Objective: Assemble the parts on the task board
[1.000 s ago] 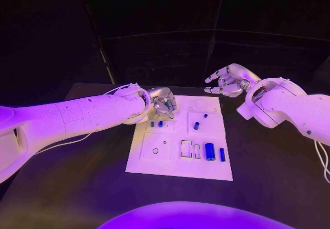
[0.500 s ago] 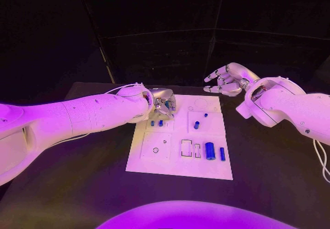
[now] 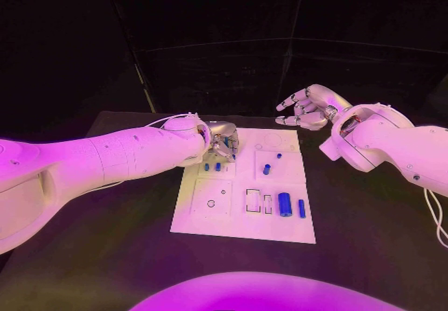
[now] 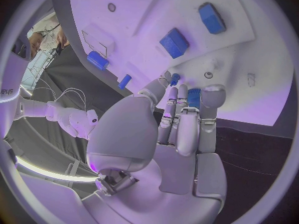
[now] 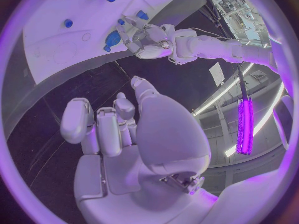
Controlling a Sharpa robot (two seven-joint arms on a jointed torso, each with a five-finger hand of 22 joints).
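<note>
Left hand [image 3: 222, 138]: fingers are curled together over the board's far left corner, and a small blue part [image 4: 194, 97] is pinched at the fingertips [image 4: 212, 95], as seen in the left wrist view. Just beneath this hand, two short blue parts [image 3: 212, 167] are seated side by side on the board [image 3: 234, 223].

Right hand [image 3: 306, 107]: it is held above the table beyond the board's far right corner, fingers spread and loosely bent, nothing being gripped.

Between the two hands, a blue peg [image 3: 267, 170] and a smaller blue piece [image 3: 278, 156] are set on the board. Nearer the robot, well apart from both hands, a thick blue cylinder [image 3: 285, 205] and a thin blue bar [image 3: 302, 208] are laid beside two rectangular slots [image 3: 253, 201].
</note>
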